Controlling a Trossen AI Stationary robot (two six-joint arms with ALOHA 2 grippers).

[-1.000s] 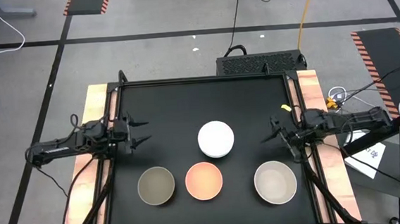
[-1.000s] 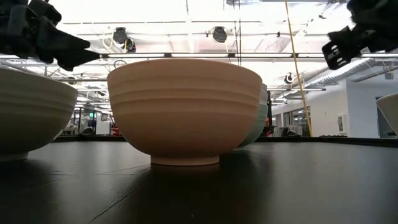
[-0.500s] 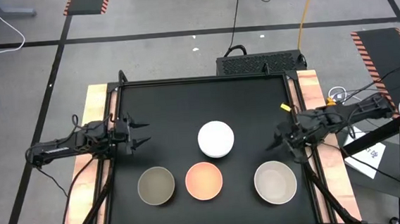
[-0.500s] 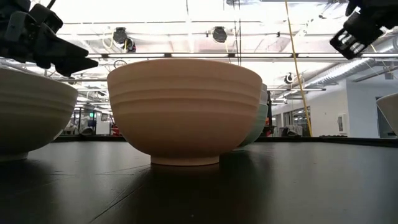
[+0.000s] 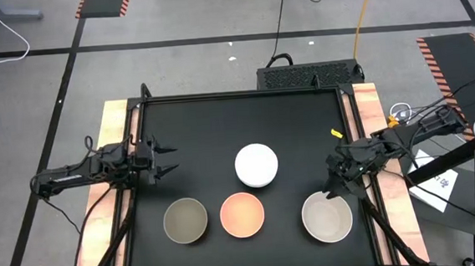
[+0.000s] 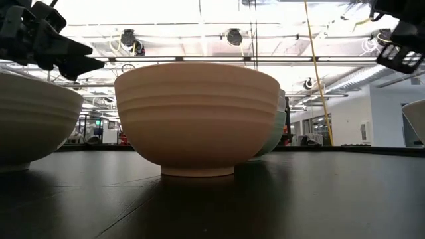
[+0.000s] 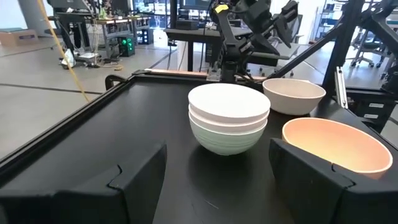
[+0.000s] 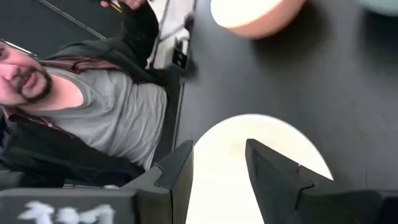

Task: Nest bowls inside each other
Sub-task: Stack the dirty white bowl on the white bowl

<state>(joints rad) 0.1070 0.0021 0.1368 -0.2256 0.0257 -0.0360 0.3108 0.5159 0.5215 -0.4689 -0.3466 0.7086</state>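
Observation:
Two white bowls sit nested in a mint green bowl at mid-table, a white stack from above. Along the near edge stand the olive-grey bowl, the peach-orange bowl and the beige bowl, each on its base. My right gripper is open and hangs over the beige bowl's far rim, its fingers pointing down and above the bowl. My left gripper waits open near the table's left edge, facing the stack.
A raised black rim frames the dark table. A person in a grey shirt sits just beyond the table's near edge. There is open tabletop between my left gripper and the stack, and across the far half.
My right gripper has moved from beside the table's right edge toward the near edge and over the beige bowl, tipping its fingers downward as it went. The bowls have stayed where they were.

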